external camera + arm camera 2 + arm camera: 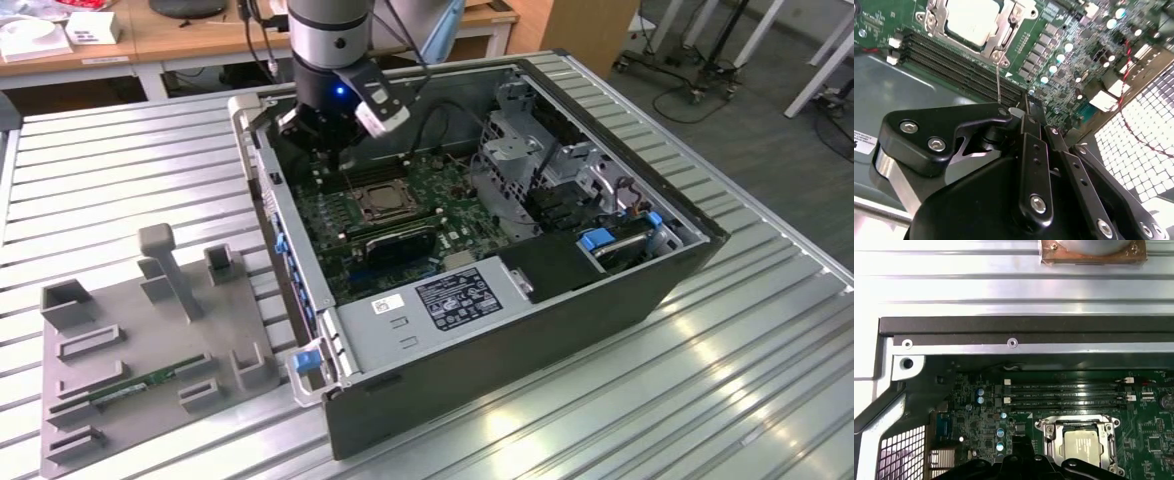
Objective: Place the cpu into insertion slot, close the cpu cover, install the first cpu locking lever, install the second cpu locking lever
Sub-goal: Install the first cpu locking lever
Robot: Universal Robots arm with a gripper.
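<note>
Jaws hang from the arm inside the open computer case, low over the motherboard; they stand shut. In the exterior view the insertion slot lies at about 5 o'clock from them, close by. The cpu sits in that slot, its pale metal face showing through the window of the cpu cover, which lies flat around it. In the second wrist view a thin locking lever runs from the slot's corner toward the black linkages.

The case also holds a labelled power supply at the slot's 5 o'clock and a metal drive cage at its 2 o'clock. At 8 o'clock from the case, a grey fixture tray rests on the ribbed desk, with a green memory module in one long groove.
</note>
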